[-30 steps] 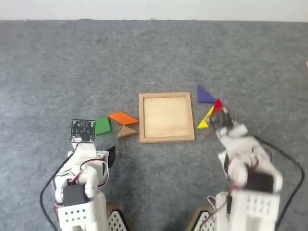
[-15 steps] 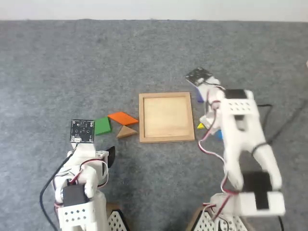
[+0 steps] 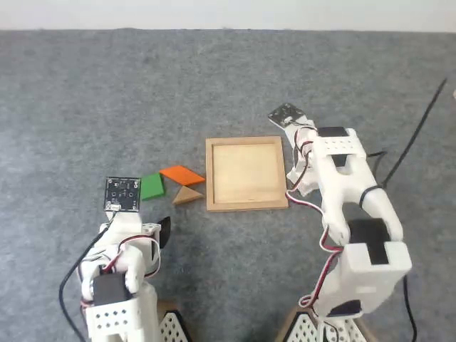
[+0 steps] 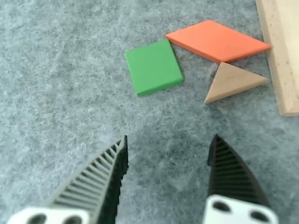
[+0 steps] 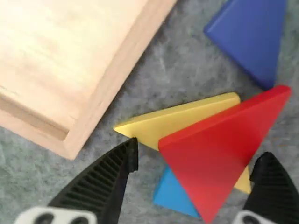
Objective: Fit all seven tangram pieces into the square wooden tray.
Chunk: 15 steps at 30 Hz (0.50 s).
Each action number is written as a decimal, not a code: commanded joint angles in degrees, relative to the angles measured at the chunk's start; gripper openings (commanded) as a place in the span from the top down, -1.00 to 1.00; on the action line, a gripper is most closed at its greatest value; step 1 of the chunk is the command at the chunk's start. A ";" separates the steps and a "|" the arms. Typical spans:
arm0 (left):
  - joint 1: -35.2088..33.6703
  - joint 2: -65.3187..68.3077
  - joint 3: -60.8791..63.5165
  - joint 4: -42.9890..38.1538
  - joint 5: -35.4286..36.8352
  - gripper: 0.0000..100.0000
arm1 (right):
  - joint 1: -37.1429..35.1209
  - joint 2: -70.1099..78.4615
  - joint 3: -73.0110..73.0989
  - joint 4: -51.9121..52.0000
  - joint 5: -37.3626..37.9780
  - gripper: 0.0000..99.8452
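The square wooden tray (image 3: 246, 206) lies near the middle of the grey table (image 3: 214, 85), its floor bare wood inside the rim, and all seven tangram pieces (image 3: 152, 187) lie outside it. A broad stretch of table runs from the tray's far rim to the table's far edge, and another from its near rim to the arms' bases. By the left rim sit three pieces: an orange parallelogram (image 4: 217, 41) whose tip comes up to the rim, touching or just short, a tan triangle (image 4: 233, 81) just beside the rim, and a green square (image 4: 154, 66) corner to corner with the parallelogram, farther from the tray. The left tool (image 4: 169, 140) hangs over the table on the near side of these three, its fingers (image 4: 107, 177) spread with only grey table between them. In the high view the right arm (image 3: 342, 171) stretches along the tray's right rim and covers the ground there; the right wrist view gives what lies under it. A red triangle (image 5: 219, 140) rests on top of a yellow triangle (image 5: 182, 119), whose point lies near the tray's outer wall; a light blue piece (image 5: 173, 193) pokes out from under them, and a dark blue triangle (image 5: 254, 32) lies just apart. The right tool (image 5: 201, 151) is spread, one finger on either side of the red triangle, neither plainly touching it.
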 commanded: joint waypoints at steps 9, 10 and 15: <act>-0.26 -0.62 -0.40 0.18 -0.53 0.45 | 1.54 1.19 -4.13 -1.01 -1.41 0.27; -0.26 -0.62 -0.40 0.18 -0.53 0.45 | 1.54 1.19 -4.04 -1.01 -2.37 0.31; -0.26 -0.62 -0.40 0.18 -0.53 0.45 | 2.07 1.19 -4.13 0.48 -5.10 0.63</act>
